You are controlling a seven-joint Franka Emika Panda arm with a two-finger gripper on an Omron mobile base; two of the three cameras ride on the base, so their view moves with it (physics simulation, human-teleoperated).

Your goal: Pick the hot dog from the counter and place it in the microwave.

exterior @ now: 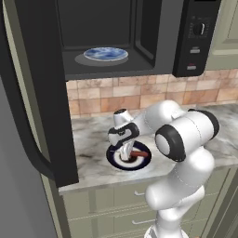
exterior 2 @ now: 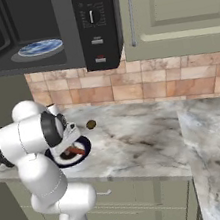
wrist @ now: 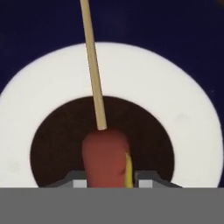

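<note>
Seen up close from the hand: gripper [wrist: 106, 183] jaws narrow, clamped on the smooth reddish hot dog [wrist: 103, 159] with its pale wooden stick [wrist: 94, 65]. Seen from the base: round dark-rimmed plate [exterior: 114, 160] beneath on the veined marble counter [exterior 2: 138, 143]; microwave [exterior: 153, 42] open above; small brown ball [exterior 2: 90, 124] nearby.

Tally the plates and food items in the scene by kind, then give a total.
Plates: 2 (dark-rimmed plate on the counter, blue patterned plate in the microwave)
Hot dog: 1
Small brown ball: 1
Total: 4

Hot dog [wrist: 104, 158] on plate [exterior: 113, 159] (on counter [exterior 2: 138, 143])
</note>
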